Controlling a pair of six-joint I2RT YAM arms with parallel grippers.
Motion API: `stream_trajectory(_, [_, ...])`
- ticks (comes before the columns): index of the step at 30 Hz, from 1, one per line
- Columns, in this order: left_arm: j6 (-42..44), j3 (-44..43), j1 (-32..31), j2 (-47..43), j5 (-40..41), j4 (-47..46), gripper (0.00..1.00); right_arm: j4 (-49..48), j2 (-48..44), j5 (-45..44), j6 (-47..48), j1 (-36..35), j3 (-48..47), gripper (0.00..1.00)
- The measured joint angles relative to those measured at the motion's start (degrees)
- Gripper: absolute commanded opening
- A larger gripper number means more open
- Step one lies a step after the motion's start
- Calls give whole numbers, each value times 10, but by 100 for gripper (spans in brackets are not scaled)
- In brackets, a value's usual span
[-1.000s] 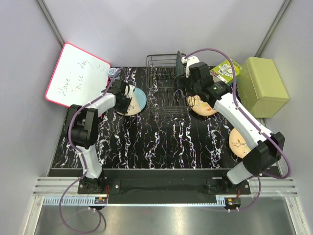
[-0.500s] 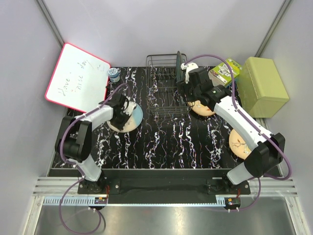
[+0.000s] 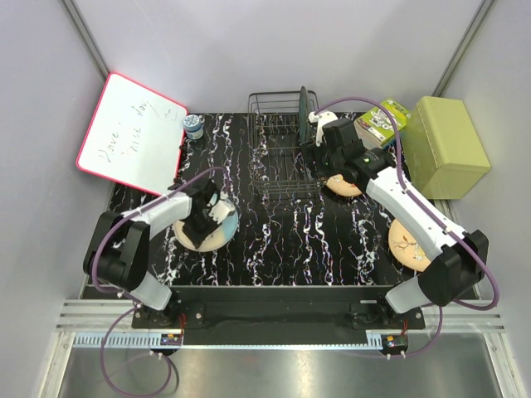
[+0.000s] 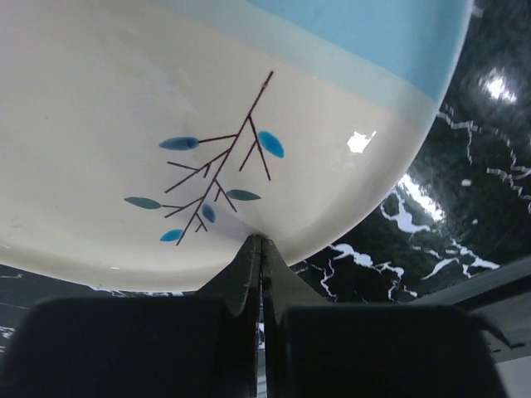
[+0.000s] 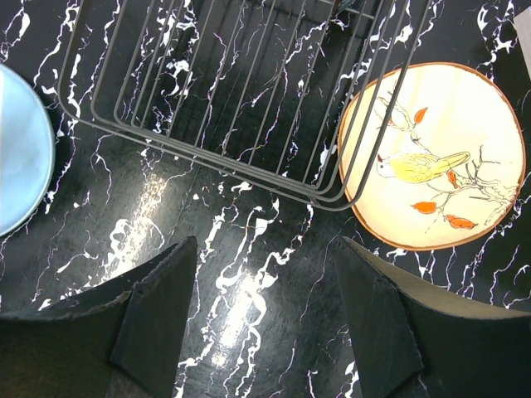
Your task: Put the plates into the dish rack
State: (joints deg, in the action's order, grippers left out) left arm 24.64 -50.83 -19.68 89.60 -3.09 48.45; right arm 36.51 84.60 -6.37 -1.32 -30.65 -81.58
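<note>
The left fingers (image 4: 239, 280) are pressed together on the near rim of the beige-and-blue plate (image 4: 166, 108), pressing down on it just below its painted twig. This plate sits left of the dish rack (image 3: 278, 157) and nearer the arm bases; whether its far edge rests on the counter (image 3: 282, 240) I cannot tell. The right fingers (image 5: 158, 307) stand wide apart with nothing between them, hovering over the rack's near right corner.

The plates are glazed ceramic, so I judge them stiff, fairly heavy, slick and quick to chip against wire. A grip on the rim suits them best, with the plate tipped on edge to drop into a slot.

The rack holds one plate so far: the dark plate (image 3: 303, 108), upright near the rack's right side. Its other slots look open. One orange plate (image 5: 436, 157) lies flat, touching the rack's right edge. The second orange plate (image 3: 411, 245) lies farther right of the rack and nearer the bases. A green box (image 3: 448, 145) stands right of the rack; its contents do not show.
</note>
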Motion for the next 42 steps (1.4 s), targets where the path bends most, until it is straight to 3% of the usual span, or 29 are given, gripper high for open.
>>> stream_trajectory(2, [7, 13, 0, -11, 1, 9, 2, 0, -1, 0, 0, 0, 2, 74])
stream_trajectory(3, [9, 19, 0, -18, 1, 14, 12, 2, -2, 0, 0, 0, 2, 74])
stream_trajectory(4, [10, 26, 0, -26, 1, 18, 36, 2, -2, 0, 0, 0, 3, 74])
stream_trajectory(6, [10, 31, 2, -46, -3, 34, 58, 5, -3, 7, -5, 0, 3, 75])
stream_trajectory(7, [10, 32, 4, -63, -7, 38, 74, 8, -4, 16, -13, 0, 3, 76])
stream_trajectory(10, [-12, 16, 31, -178, -35, 34, 82, 13, -16, 58, -43, 0, 14, 78])
stream_trajectory(13, [-31, -14, 74, -289, -50, -9, 83, 19, -30, 104, -71, 0, 29, 78])
stream_trajectory(17, [-51, -31, 138, -345, -70, -42, 77, 24, -31, 135, -97, 0, 48, 78])
stream_trajectory(19, [-52, -31, 181, -330, -90, -32, 75, 25, -31, 159, -106, 0, 55, 78])
stream_trajectory(23, [-52, -33, 330, -240, -156, -10, 76, 14, -31, 236, -129, -1, 74, 76])
stream_trajectory(26, [-56, -44, 410, -171, -207, 7, 83, -8, -31, 271, -151, -1, 104, 76])
stream_trajectory(30, [-75, -49, 431, -120, -271, 5, 85, -38, -29, 302, -181, -1, 136, 76])
stream_trajectory(34, [-115, -41, 429, -86, -309, -36, 79, -80, -29, 320, -209, -1, 172, 76])
stream_trajectory(42, [-172, -33, 427, 4, -318, -108, 73, -146, -30, 335, -254, -1, 240, 76])
